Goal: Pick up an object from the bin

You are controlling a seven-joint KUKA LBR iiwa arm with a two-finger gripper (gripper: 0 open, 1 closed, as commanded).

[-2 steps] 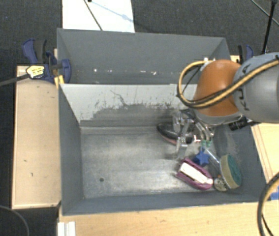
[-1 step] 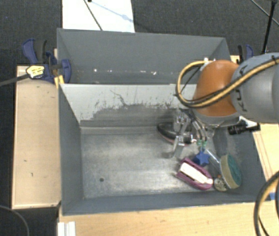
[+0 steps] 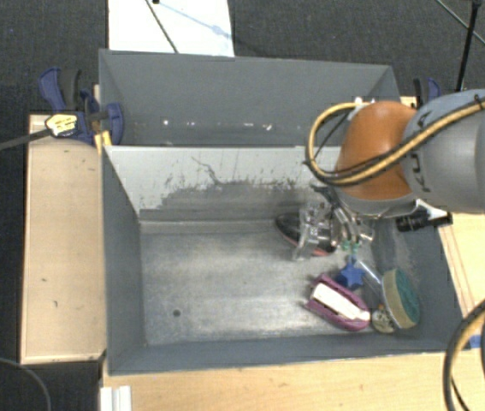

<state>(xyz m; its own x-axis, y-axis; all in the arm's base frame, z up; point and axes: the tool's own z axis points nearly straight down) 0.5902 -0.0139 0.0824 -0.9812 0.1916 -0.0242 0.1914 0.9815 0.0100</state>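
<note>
My gripper (image 3: 315, 240) is down in the right half of the bin, near the back wall. A small dark object (image 3: 288, 223) lies just to its left on the floor, partly hidden by the fingers. In front of the gripper lie a purple and white object (image 3: 338, 305) and a small blue piece (image 3: 351, 276). Whether anything sits between the fingers cannot be made out.
A round teal and tan disc (image 3: 401, 296) lies near the bin's front right corner. The arm with its orange cover and cables hangs over the bin's right side. The left half of the bin floor is bare metal.
</note>
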